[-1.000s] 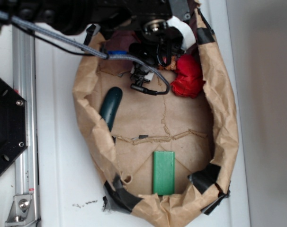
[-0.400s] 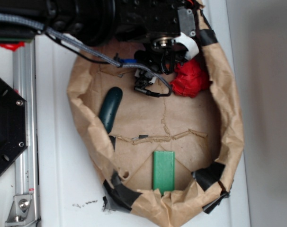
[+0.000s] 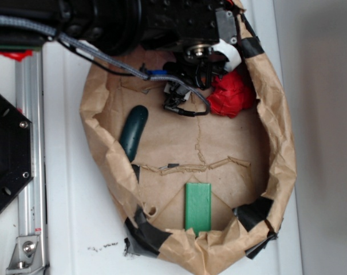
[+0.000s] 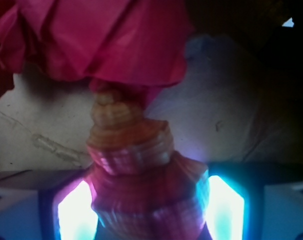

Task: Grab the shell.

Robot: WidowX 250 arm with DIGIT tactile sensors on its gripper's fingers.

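At the far rim of the crumpled brown paper bag (image 3: pixel 279 149), the pincer (image 4: pixel 150 212) straddles the glossy orange-brown ridged spiral shell (image 4: pixel 136 170), fingers flanking its body, spire pointing away toward the bright red wrinkly wad (image 4: pixel 91 35), apparently clamped.

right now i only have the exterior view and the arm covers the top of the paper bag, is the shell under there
Observer: Yes. In the wrist view the shell sits between the two lit fingers of the gripper.
Operator: pads touching it
Observer: They flank its wide body closely on both sides; actual contact I cannot confirm.
Operator: where does the red wad sit relative to it
Observer: The red wad lies just beyond the shell's narrow stepped end, overlapping its tip in the wrist view.
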